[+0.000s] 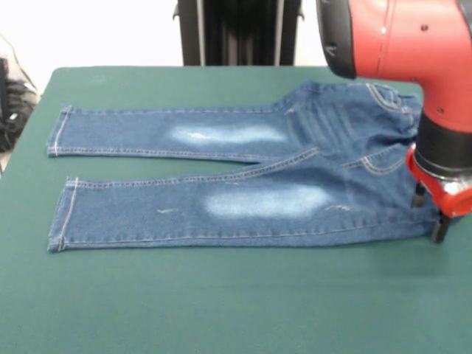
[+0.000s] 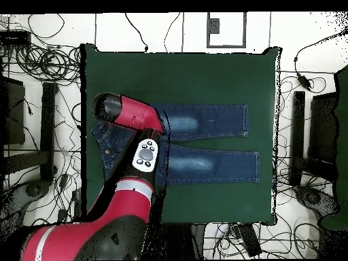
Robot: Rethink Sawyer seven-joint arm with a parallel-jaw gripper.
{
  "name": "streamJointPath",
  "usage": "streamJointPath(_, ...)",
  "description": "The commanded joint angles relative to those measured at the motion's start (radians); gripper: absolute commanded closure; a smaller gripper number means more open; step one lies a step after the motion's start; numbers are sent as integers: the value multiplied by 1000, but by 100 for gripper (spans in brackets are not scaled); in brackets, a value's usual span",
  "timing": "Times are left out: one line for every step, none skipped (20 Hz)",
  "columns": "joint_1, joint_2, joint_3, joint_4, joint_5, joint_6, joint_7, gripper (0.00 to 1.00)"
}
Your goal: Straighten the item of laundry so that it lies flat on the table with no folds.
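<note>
The blue denim jeans (image 1: pixel 251 199) lie spread on the dark green table (image 1: pixel 221 310). Both legs run side by side to the left and the gathered waistband is at the right. Faded whitish patches show on both thighs. My gripper (image 1: pixel 430 212) stands at the near right corner of the waistband, with its two black fingertips (image 1: pixel 440 230) apart and down at cloth level. It looks open. In the overhead view the jeans (image 2: pixel 211 163) lie mid-table (image 2: pixel 204 75). My red arm (image 2: pixel 129 115) covers their waist end and hides the gripper.
The black pedestal (image 1: pixel 240 33) stands behind the table's far edge. Cables (image 2: pixel 41 61) and dark equipment lie on the floor around the table. Green cloth shows on all sides of the jeans, widest at the near side in the front view.
</note>
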Motion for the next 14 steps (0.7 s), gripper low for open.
streamJointPath(21, 188, 92, -235, 78, 44, 305, 0)
streamJointPath(22, 201, 86, -255, 80, 51, 310, 0)
streamJointPath(23, 214, 81, -275, 81, 59, 315, 0)
streamJointPath(23, 227, 75, -295, 83, 66, 321, 0)
streamJointPath(24, 240, 69, -315, 84, 73, 326, 0)
streamJointPath(21, 312, 40, -429, 87, 118, 359, 0)
streamJointPath(21, 323, 33, -448, 89, 125, 364, 0)
streamJointPath(21, 335, 27, -466, 92, 132, 369, 0)
streamJointPath(21, 347, 20, -485, 94, 139, 374, 0)
streamJointPath(20, 360, 12, -506, 94, 151, 374, 0)
streamJointPath(19, 373, 4, -527, 95, 162, 375, 0)
streamJointPath(18, 386, -4, -548, 96, 174, 375, 0)
streamJointPath(17, 399, -13, -569, 96, 185, 376, 0)
streamJointPath(16, 422, -32, -607, 103, 190, 387, 0)
